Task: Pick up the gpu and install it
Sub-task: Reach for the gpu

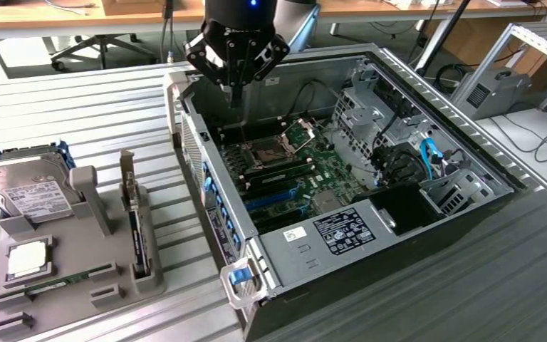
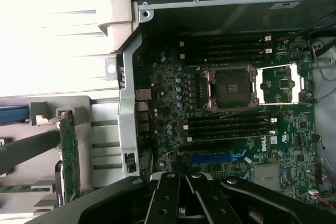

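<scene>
1. Hand (image 1: 236, 98) pinched shut, empty, poised above open computer case (image 1: 293, 253).
2. Gpu (image 1: 139, 228) upright on edge in grey holder (image 1: 74, 249) on bench (image 1: 83, 107), exterior view's left, well apart from hand.

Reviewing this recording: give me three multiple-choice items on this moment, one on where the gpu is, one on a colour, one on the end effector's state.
1. Where is the gpu? A) already installed B) standing in the grey holder beside the computer case C) held in the air
2. The motherboard's long coloured slot is: A) red B) yellow C) blue
3. The end effector is: A) shut, empty B) open C) shut on the gpu
Answers: 1B, it stands edge-up in the holder; 2C, a blue strip lies near the socket; 3A, its tips meet with nothing between.
</scene>
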`<state>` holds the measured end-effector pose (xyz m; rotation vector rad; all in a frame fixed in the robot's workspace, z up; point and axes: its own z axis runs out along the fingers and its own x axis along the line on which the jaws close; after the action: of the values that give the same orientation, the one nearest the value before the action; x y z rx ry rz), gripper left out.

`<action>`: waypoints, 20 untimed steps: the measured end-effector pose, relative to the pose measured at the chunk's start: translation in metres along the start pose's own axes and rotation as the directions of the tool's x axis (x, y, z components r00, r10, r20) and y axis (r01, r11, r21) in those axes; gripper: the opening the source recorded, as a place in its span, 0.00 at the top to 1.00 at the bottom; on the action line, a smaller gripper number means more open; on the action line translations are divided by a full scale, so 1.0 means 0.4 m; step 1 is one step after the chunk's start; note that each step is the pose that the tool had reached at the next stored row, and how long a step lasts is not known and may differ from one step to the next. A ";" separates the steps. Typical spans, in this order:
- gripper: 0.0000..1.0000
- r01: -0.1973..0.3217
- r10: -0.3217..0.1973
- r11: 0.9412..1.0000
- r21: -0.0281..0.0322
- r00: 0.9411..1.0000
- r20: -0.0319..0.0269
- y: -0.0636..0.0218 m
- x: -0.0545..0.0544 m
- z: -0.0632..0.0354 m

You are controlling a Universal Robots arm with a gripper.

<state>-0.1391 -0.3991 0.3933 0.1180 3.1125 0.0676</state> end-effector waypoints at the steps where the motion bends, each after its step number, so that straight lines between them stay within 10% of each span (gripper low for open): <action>1: 0.89 0.000 0.000 1.000 0.000 1.000 0.000 0.000 0.001 0.000; 20: 0.89 0.000 0.000 1.000 0.000 1.000 0.000 -0.001 0.012 0.000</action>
<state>-0.1438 -0.3991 0.3933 0.1179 3.1125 0.0677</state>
